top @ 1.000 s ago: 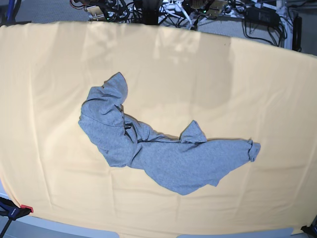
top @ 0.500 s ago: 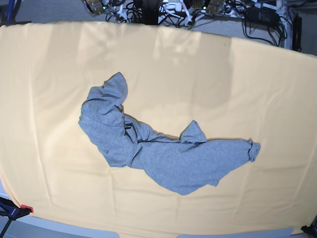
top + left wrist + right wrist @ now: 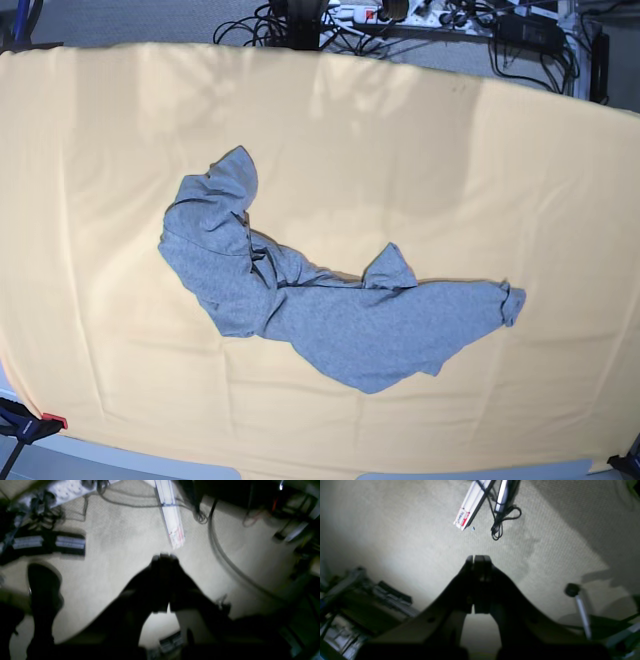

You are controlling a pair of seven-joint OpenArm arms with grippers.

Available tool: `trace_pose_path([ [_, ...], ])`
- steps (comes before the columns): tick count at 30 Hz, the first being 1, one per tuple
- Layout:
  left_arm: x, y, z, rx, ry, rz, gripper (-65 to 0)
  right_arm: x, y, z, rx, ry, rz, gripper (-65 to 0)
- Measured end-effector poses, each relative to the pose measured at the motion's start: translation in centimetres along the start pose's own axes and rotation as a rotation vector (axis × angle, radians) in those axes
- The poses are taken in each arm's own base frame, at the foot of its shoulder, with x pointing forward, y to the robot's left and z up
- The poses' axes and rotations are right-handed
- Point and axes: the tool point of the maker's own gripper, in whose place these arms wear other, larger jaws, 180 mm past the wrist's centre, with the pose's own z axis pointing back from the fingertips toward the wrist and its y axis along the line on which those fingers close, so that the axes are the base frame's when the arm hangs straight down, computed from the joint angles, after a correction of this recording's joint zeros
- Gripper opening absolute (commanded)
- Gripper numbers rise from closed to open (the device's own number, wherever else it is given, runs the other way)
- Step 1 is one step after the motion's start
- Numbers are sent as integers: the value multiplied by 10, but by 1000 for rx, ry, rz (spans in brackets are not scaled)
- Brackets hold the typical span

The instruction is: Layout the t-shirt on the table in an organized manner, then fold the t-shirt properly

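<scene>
Both arms have pulled out of the overhead view; the left gripper and right gripper hang pressed together, holding nothing, over carpet. Nowhere near either jaw, the t-shirt lies crumpled mid-table; pinching doubled layers could drag it bunched.

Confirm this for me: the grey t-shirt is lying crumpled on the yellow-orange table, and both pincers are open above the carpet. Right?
Not quite. The t-shirt does lie crumpled on the table, but both pincers are shut, not open: the left pincer and right pincer each show their jaws pressed together in the wrist views, above the carpet.
</scene>
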Motion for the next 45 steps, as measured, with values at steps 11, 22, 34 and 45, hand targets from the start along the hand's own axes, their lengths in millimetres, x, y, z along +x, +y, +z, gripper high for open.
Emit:
trace_pose_path([
  [11, 13, -21, 103, -17, -96, -171, -650, 26, 12, 118, -172, -129, 96, -650],
  [22, 41, -45, 186, -126, -231, -154, -650, 45, 0, 178, -401, -158, 180, -650],
  [34, 112, -14, 227, -12, -449, -208, -650, 69, -42, 218, -691, -218, 211, -650],
  [45, 182, 7, 261, 60, -662, -277, -650, 116, -80, 243, -880, -360, 201, -650],
])
